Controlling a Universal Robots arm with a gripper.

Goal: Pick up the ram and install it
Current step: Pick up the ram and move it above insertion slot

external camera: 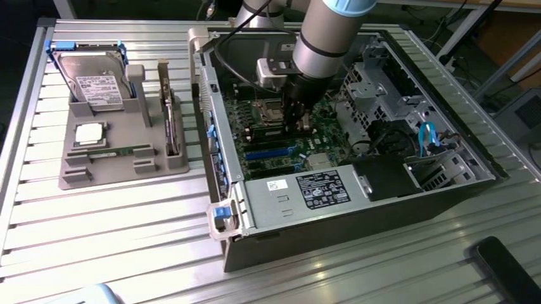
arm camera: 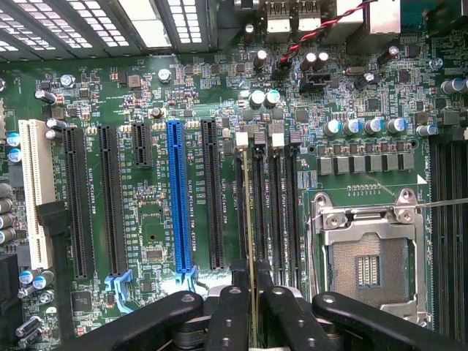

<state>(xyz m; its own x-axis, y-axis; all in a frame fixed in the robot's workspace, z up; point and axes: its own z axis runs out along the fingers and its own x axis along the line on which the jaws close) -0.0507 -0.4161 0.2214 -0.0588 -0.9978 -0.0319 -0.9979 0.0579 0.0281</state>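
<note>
The slatted metal counter (external camera: pixel 110 221) carries a grey holder (external camera: pixel 127 174) at the exterior view's left, an open computer case (external camera: pixel 355 221) just beside it, and a dark object (external camera: pixel 507 269) near one corner.

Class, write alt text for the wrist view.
The gripper grips the ram, seen edge-on as a thin strip, lined up along the memory slots of a green motherboard. An empty processor socket lies beside them.
</note>
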